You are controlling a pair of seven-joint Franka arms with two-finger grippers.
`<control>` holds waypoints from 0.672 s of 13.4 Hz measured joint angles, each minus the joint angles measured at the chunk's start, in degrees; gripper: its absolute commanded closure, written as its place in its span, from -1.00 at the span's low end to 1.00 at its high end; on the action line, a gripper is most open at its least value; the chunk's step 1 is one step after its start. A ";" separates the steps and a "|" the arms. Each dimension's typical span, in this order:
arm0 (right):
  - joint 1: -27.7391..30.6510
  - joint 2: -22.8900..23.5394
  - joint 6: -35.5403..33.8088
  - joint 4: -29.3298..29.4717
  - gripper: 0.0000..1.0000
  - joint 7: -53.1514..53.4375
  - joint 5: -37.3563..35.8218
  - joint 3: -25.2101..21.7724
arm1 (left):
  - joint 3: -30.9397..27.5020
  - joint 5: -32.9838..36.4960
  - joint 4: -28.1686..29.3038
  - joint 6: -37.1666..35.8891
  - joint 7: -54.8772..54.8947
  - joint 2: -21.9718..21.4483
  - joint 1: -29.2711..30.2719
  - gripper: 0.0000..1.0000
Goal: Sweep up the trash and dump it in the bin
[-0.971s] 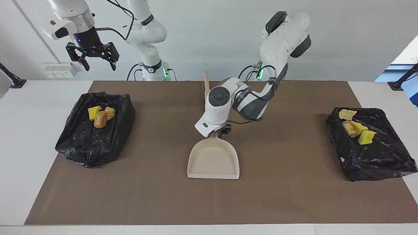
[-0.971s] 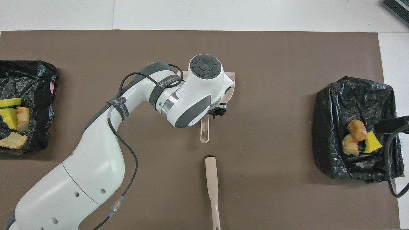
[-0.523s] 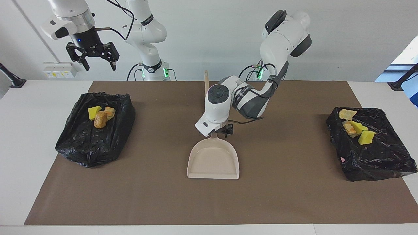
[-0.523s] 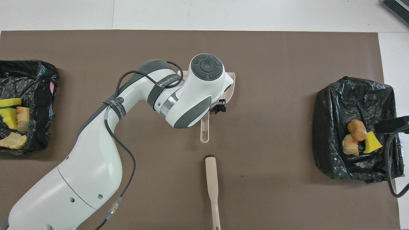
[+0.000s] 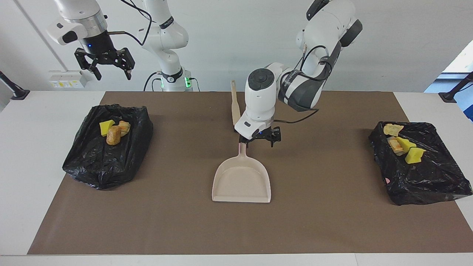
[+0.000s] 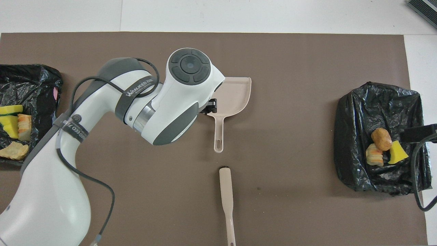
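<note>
The trash lies in two black-lined bins. A yellow sponge chunk (image 5: pixel 106 126) and brown lumps (image 5: pixel 113 135) rest in the bin (image 5: pixel 107 162) at the right arm's end. Several scraps (image 5: pixel 405 145) rest in the bin (image 5: pixel 425 177) at the left arm's end. The beige dustpan (image 5: pixel 242 181) lies flat mid-table with nothing in it, its handle (image 6: pixel 218 133) toward the robots. My left gripper (image 5: pixel 261 142) hangs open well above the table, off to the side of that handle, holding nothing. My right gripper (image 5: pixel 114 75) waits open, high over the right arm's end of the table.
A beige brush (image 5: pixel 235 103) lies on the brown mat (image 5: pixel 332 221), nearer to the robots than the dustpan and in line with its handle. In the overhead view the left arm's wrist (image 6: pixel 181 89) covers part of the dustpan (image 6: pixel 237 92).
My left gripper has opened, let go of the dustpan handle and risen, swinging toward the left arm's end. The dustpan stays where it lay. The right arm has not moved.
</note>
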State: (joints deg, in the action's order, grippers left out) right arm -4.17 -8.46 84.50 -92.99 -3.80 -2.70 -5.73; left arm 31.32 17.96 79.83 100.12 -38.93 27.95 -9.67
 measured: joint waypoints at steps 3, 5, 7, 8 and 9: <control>0.00 0.00 0.00 0.00 -1.00 0.00 0.00 0.00 | -8.75 -7.82 6.28 -0.04 11.93 -8.86 0.28 -1.00; 0.00 0.00 0.00 0.00 -1.00 0.00 0.00 0.00 | -14.49 -10.48 11.93 -0.16 20.04 -15.99 0.41 -1.00; 0.00 0.00 0.00 0.00 -1.00 0.00 0.01 0.00 | -19.49 -11.63 16.35 -0.40 26.97 -21.89 0.56 -1.00; 0.00 0.00 0.00 0.00 -1.00 0.00 0.01 0.00 | -21.40 -12.32 17.73 -0.73 29.67 -23.97 0.66 -1.00; 0.00 0.00 0.00 0.00 -1.00 0.00 0.01 0.00 | -23.08 -13.21 18.65 -1.29 31.90 -25.56 0.81 -1.00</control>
State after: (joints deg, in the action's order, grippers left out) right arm -4.17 -8.46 84.49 -92.99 -3.80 -2.70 -5.73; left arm 8.24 4.76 98.47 98.83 -7.02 2.39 -8.86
